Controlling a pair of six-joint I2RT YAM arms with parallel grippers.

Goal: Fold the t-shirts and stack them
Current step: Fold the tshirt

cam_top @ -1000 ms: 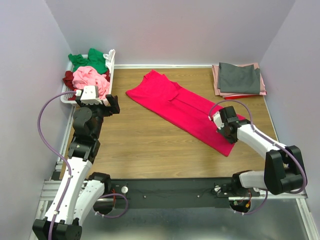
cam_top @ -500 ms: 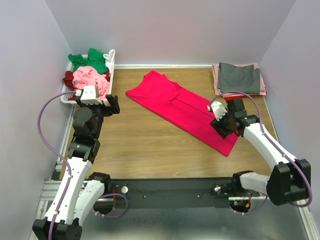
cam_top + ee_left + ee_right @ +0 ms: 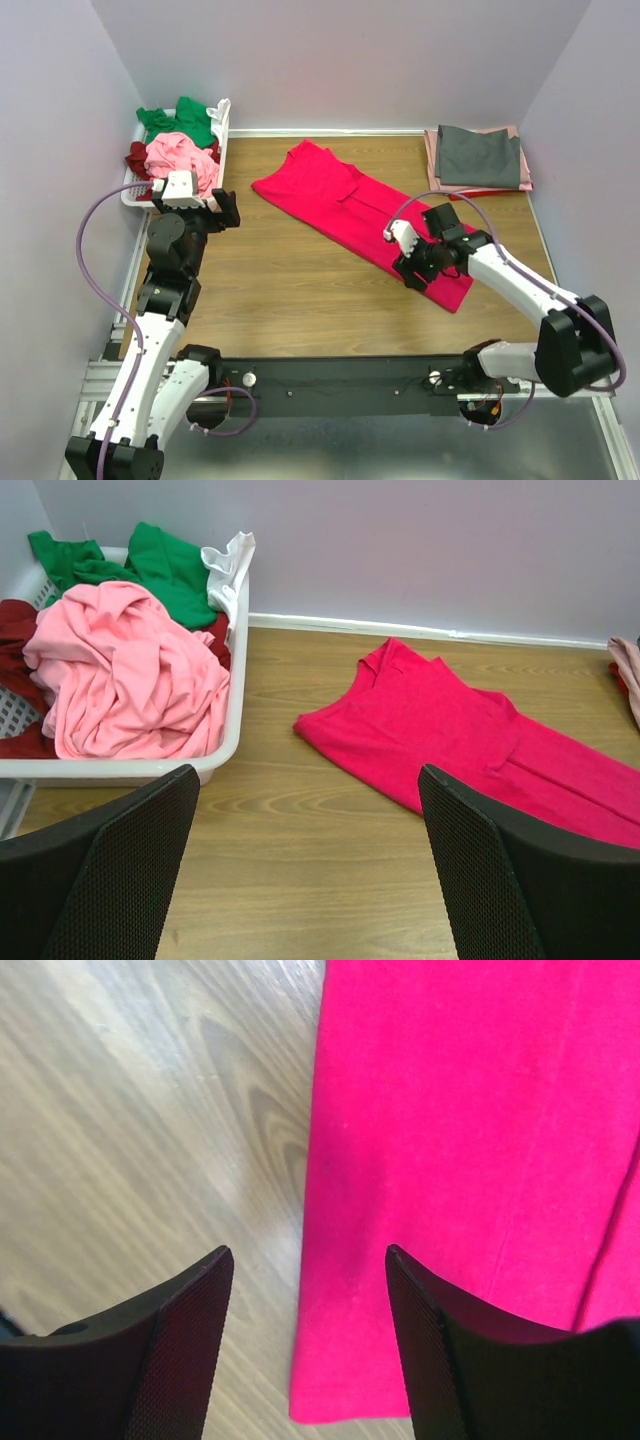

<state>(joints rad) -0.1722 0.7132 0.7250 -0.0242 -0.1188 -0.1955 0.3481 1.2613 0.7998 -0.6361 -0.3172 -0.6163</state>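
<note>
Folding step, part done: bright crimson-pink soft t-shirt [image 3: 345, 205] lies narrowed lengthwise on brown wooden table [image 3: 270, 285]; right gripper [image 3: 305, 1255], fingers apart and empty, hovers over its hem-end edge; left gripper [image 3: 308, 780] gapes idle beside white slatted plastic basket [image 3: 120, 768]; next move likely demands pinching that edge.
</note>
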